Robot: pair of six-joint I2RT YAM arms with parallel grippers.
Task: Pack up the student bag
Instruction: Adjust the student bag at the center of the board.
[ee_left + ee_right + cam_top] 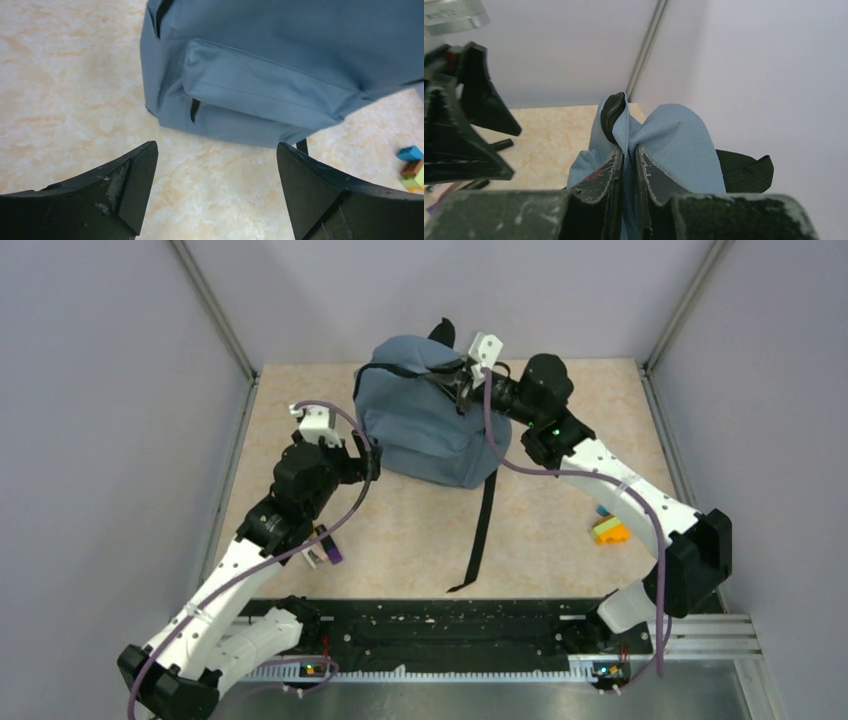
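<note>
**Item 1: coloured blocks**. Small stack at 4 o'clock on the table, outside the bag and well apart from both grippers.

**Item 2: black strap**. Loose, trails fr. the bag toward 6 o'clock.

**Item 3: left gripper**. Jaws spread wide, nothing btwn them. Sits just beside the bag's 8 o'clock corner, no contact visible.

**Item 4: student bag**. Grey-blue, slumped upright at 12 o'clock, nr back wall. Front pocket faces the left wrist cam.

**Item 5: right gripper**. At bag top, 1 o'clock side. Jaws pinched onto a fold of bag fabric, lifting it.

**Status (est.):** early. Bag top held up, prob. to gain access. Can't tell if the zip is open. Blocks not yet packed, and nothing seen inside.

**Markings:** no brand, label or legible writing on the bag or blocks.
</note>
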